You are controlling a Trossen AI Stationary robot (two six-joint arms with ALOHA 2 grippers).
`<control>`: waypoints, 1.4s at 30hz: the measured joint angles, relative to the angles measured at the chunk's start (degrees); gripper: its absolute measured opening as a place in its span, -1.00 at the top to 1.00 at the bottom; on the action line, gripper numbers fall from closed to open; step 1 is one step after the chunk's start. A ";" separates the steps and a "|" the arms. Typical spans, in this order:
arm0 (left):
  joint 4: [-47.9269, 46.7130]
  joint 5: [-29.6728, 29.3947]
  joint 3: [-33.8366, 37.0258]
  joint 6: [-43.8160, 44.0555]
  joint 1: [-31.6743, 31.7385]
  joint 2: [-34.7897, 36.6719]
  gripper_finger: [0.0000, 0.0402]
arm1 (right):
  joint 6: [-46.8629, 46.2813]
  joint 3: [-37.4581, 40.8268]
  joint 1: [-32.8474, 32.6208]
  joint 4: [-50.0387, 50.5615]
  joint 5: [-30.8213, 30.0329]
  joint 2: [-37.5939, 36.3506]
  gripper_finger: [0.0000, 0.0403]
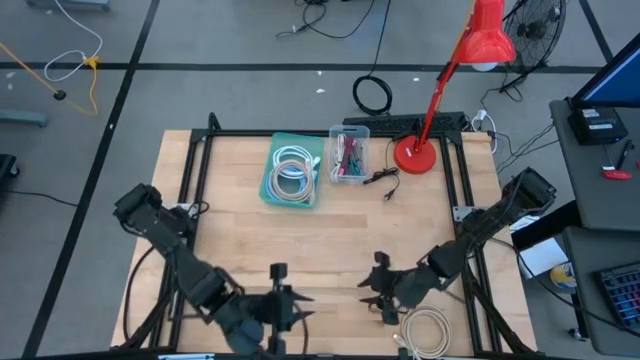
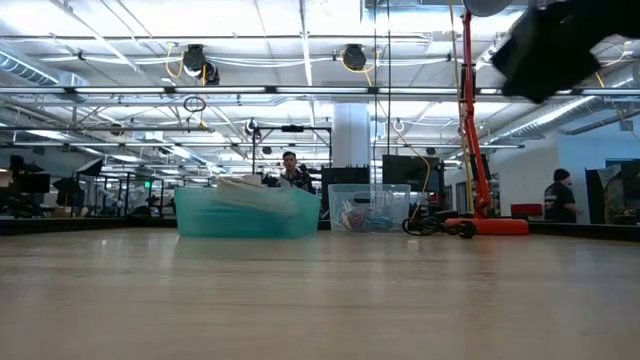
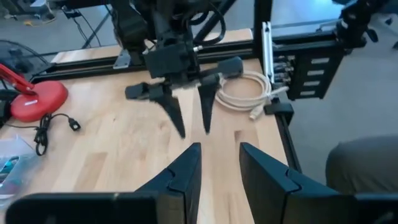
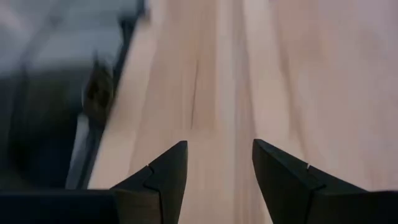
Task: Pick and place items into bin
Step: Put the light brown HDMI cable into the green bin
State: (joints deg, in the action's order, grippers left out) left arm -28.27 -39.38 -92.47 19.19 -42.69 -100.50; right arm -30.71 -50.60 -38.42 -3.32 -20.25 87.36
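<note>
A beige cable coil (image 1: 425, 330) lies flat on the wood near the table's front right corner and also shows in the left wrist view (image 3: 245, 90). The teal bin (image 1: 272, 188) at the far middle holds white coils (image 1: 292, 170). Beside it, a clear bin (image 1: 362, 133) holds small coloured cords (image 1: 347, 158). My left gripper (image 1: 298, 303) hovers open near the front edge, pointing toward the right gripper, with nothing between its fingers (image 3: 219, 146). My right gripper (image 1: 367, 290) hovers open just left of the beige coil, over bare wood (image 4: 217, 144).
A red lamp (image 1: 415, 155) stands at the far right, its black cord (image 1: 382, 180) trailing onto the wood. A black metal frame (image 1: 190, 170) borders the table. The middle of the table is bare wood. People stand in the room beyond the table.
</note>
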 joint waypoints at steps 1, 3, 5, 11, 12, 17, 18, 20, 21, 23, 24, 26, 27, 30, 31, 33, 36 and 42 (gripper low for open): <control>-0.22 -0.32 0.00 0.16 -0.57 -0.20 0.44 | -1.82 -1.86 -0.73 5.60 0.88 0.28 0.15; -0.56 -1.20 0.00 0.32 -1.47 -0.40 0.44 | -6.50 -5.90 -2.04 15.15 0.92 1.17 0.15; -1.58 -2.43 0.00 0.52 -2.19 -0.43 0.44 | -10.65 -9.40 -3.54 22.78 0.77 1.87 0.15; -8.16 -5.74 0.00 5.43 -2.43 -0.43 0.44 | -28.19 -18.83 -8.68 39.78 3.50 5.65 0.15; -9.51 -6.38 0.00 6.39 -2.38 -0.43 0.44 | -31.57 -20.16 -9.59 42.56 4.96 6.81 0.15; -16.15 -9.58 0.00 11.50 -2.28 -0.43 0.44 | -44.71 -26.31 -13.01 50.65 11.60 13.41 0.15; -17.26 -10.22 0.00 12.31 -2.28 -0.43 0.44 | -46.34 -27.49 -13.77 51.13 12.50 14.87 0.15; -18.91 -10.69 0.00 13.12 -2.28 -0.43 0.44 | -49.66 -30.34 -15.26 52.46 13.98 17.82 0.15; -19.27 -10.73 0.00 13.15 -2.28 -0.43 0.44 | -51.39 -31.72 -15.90 52.89 14.52 19.22 0.15; -19.60 -10.77 0.00 13.08 -2.28 -0.43 0.44 | -55.17 -34.84 -17.21 53.61 15.08 21.96 0.15; -19.61 -10.77 0.00 12.93 -2.28 -0.43 0.44 | -57.09 -36.36 -17.86 53.85 15.12 23.21 0.15; -19.68 -10.79 0.00 12.82 -2.28 -0.43 0.44 | -60.64 -39.68 -19.02 54.85 15.73 25.97 0.15; -19.78 -10.79 0.00 12.76 -2.28 -0.43 0.44 | -62.21 -41.38 -19.52 55.66 16.12 27.36 0.15; -19.63 -10.81 0.37 11.37 -2.08 -0.43 0.44 | -66.39 -46.49 -20.61 59.93 19.08 31.58 0.15; -19.42 -10.81 0.76 10.67 -1.94 -0.43 0.44 | -67.39 -47.96 -20.89 61.43 20.51 32.78 0.15; -19.25 -10.84 1.70 9.70 -1.45 -0.43 0.44 | -68.88 -50.42 -21.17 64.72 22.05 34.91 0.15; -18.81 -10.81 3.08 8.55 -0.20 -0.41 0.44 | -69.12 -51.93 -21.08 66.16 21.89 36.87 0.15; -18.15 -6.69 5.44 6.35 3.69 -0.43 0.44 | -67.19 -51.97 -20.45 68.56 22.13 39.12 0.15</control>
State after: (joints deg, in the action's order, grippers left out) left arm -46.42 -46.07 -87.02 25.54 -39.00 -100.92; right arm -97.90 -102.57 -58.87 65.24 1.88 126.48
